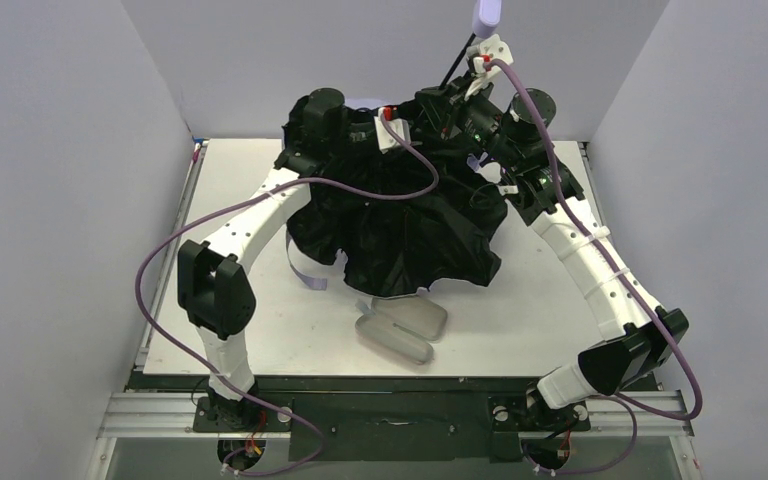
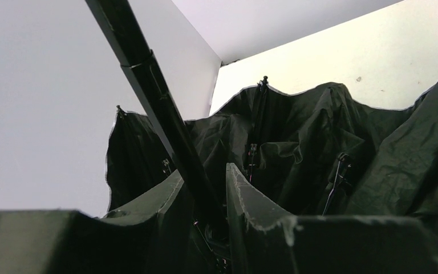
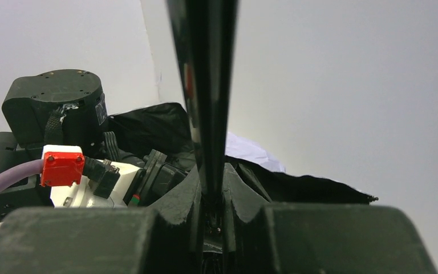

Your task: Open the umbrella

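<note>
Top external gives us the whole layout: the umbrella (image 1: 410, 230) sits half spread at the middle of the desk (image 1: 530, 330), black lining facing up. Its thin shaft (image 1: 457, 62) slants up toward the back wall and ends in the lavender handle (image 1: 487, 15). Both arms reach in from either side and meet at the canopy's far edge. Only this view shows the open clamshell case (image 1: 405, 325) lying on the desk just in front of the canopy, and a pale lavender strip (image 1: 305, 272) at its left edge.

What it hides, the wrist views supply. In the left wrist view, the left fingers (image 2: 251, 200) stand narrow, partly open around the shaft low down, with crumpled lining and ribs (image 2: 337, 177) behind. In the right wrist view, the right fingers (image 3: 177, 211) pinch the same shaft tightly. Beside them we see the left arm's wrist with its red connector (image 3: 63, 164).
</note>
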You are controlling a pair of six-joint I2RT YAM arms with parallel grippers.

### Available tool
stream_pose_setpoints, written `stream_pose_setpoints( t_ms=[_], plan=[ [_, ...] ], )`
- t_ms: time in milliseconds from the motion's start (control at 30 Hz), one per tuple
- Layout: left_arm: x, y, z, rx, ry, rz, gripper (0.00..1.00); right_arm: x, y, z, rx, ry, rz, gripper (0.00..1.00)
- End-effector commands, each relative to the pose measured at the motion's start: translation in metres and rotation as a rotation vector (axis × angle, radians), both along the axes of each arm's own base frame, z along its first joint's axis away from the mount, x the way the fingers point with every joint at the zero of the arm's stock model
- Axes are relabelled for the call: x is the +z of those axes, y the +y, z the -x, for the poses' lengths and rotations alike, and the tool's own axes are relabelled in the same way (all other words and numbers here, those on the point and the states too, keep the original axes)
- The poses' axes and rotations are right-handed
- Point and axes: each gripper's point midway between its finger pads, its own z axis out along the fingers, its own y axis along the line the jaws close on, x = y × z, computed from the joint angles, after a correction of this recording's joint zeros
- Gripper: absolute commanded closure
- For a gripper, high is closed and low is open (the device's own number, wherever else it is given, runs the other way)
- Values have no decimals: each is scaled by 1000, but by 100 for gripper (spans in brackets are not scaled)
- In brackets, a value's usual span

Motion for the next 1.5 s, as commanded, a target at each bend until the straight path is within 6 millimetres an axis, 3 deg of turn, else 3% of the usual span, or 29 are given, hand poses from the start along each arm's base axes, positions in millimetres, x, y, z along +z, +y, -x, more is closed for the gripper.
stream_pose_setpoints(
  t_ms=[0,500,700,833,867,900,1000,1067,1100,1133,1167,1233,1333,1467],
  plan=[
    [-138,100,-81,376,240,-258,76,197,-43,127,116,-507,-307,100],
    [-145,123,-98,433,233,-283,74,206,-50,137,102,-546,-314,100],
    [-135,133,-107,455,214,-280,74,216,-56,144,92,-579,-326,100],
    [-127,138,-111,457,189,-283,81,218,-58,146,86,-589,-330,100],
    [-125,137,-110,454,187,-280,90,217,-58,145,83,-586,-329,100],
    [-117,136,-110,454,177,-268,98,212,-57,142,76,-574,-323,100],
    [-86,123,-104,431,159,-196,100,194,-57,125,38,-518,-312,100],
    [-58,105,-93,398,169,-117,100,160,-50,103,12,-450,-277,85],
    [-40,97,-85,369,156,-85,100,156,-51,102,-1,-461,-263,66],
    [-30,86,-77,343,158,-57,100,135,-47,90,-16,-428,-236,56],
    [-14,80,-69,315,143,-36,100,131,-49,89,-23,-430,-236,43],
    [6,65,-51,269,126,2,100,113,-48,79,-36,-400,-223,30],
    [24,46,-31,214,112,34,100,107,-49,75,-36,-379,-248,22],
    [48,38,-13,169,127,99,100,115,-53,76,-39,-408,-285,18]
  ],
)
